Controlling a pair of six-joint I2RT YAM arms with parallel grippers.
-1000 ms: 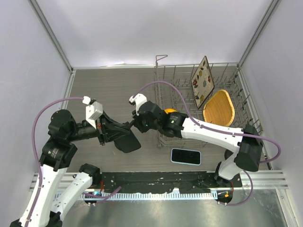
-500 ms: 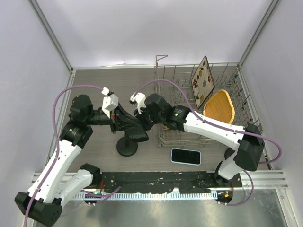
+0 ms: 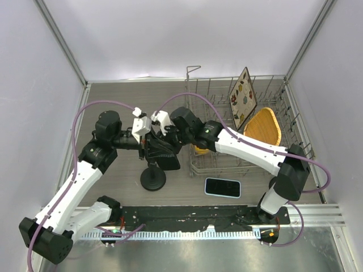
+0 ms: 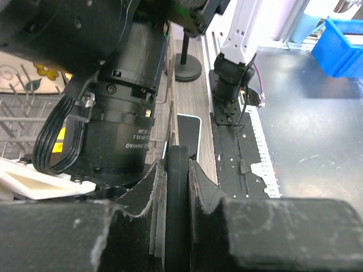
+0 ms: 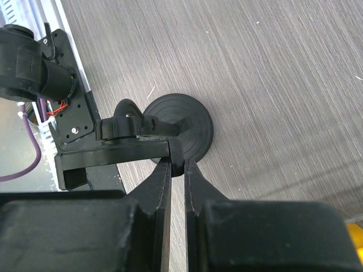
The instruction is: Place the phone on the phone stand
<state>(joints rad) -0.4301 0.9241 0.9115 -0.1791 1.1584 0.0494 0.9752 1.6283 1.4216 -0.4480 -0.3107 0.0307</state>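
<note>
The black phone stand has its round base (image 3: 153, 179) on the table and its flat plate (image 3: 165, 158) raised above it. My left gripper (image 3: 151, 148) is shut on the plate from the left; the plate's edge (image 4: 178, 181) stands between its jaws. My right gripper (image 3: 171, 146) is shut on the plate's corner (image 5: 182, 154) from the right, above the base (image 5: 190, 127). The dark phone (image 3: 222, 187) lies flat on the table, right of the stand and near the front rail. It also shows in the left wrist view (image 4: 188, 133).
A wire dish rack (image 3: 249, 164) stands at the back right, holding a patterned board (image 3: 243, 97), a wooden plate (image 3: 262, 129) and a yellow item (image 3: 201, 149). The black front rail (image 3: 187, 215) runs along the near edge. Walls close in left, right and behind.
My left gripper has moved right and toward the back with the stand's plate. The left arm has stretched out. The stand's round base now shows on the table below the plate.
</note>
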